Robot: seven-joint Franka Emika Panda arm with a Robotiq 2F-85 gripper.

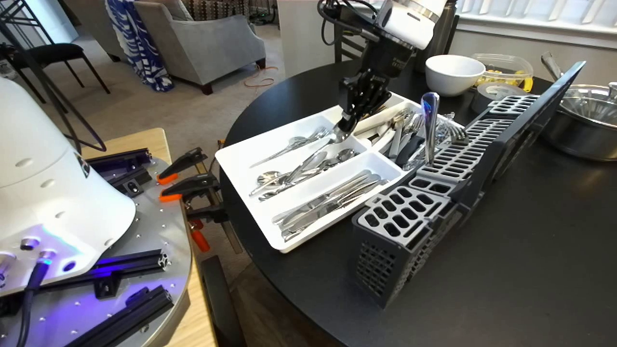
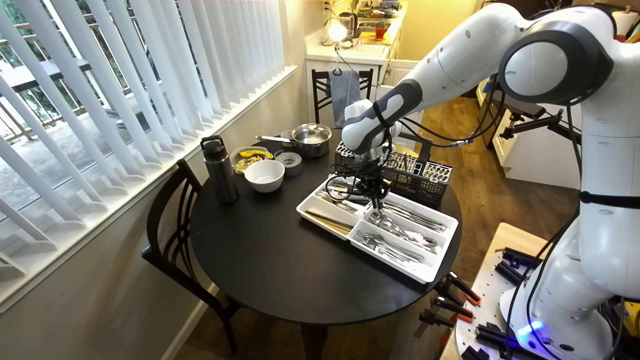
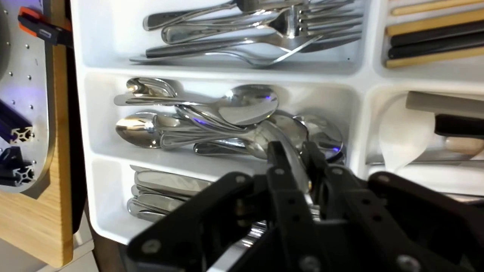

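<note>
My gripper (image 3: 294, 149) is opening around a metal spoon (image 3: 261, 139), with the spoon's bowl between the fingertips. The spoon's handle slants down over the other spoons (image 3: 136, 130) in the middle compartment of a white cutlery tray (image 3: 223, 73). In an exterior view the gripper (image 1: 348, 120) points down over the tray (image 1: 241, 159), and that spoon's bowl (image 1: 340, 136) shows below the fingers. Forks (image 3: 291, 22) lie in the compartment on one side, knives (image 3: 166, 181) on the other. The fingers and gripper body hide part of the knives in the wrist view.
A grey dishwasher cutlery basket (image 1: 390, 217) stands beside the tray, with a fork (image 1: 429, 120) upright in it. Chopsticks (image 2: 330, 222) lie in the tray's far section. A white bowl (image 2: 265, 175), food container (image 1: 501, 70), tape roll (image 1: 491, 94), pot (image 2: 312, 142) and bottle (image 2: 220, 170) stand around.
</note>
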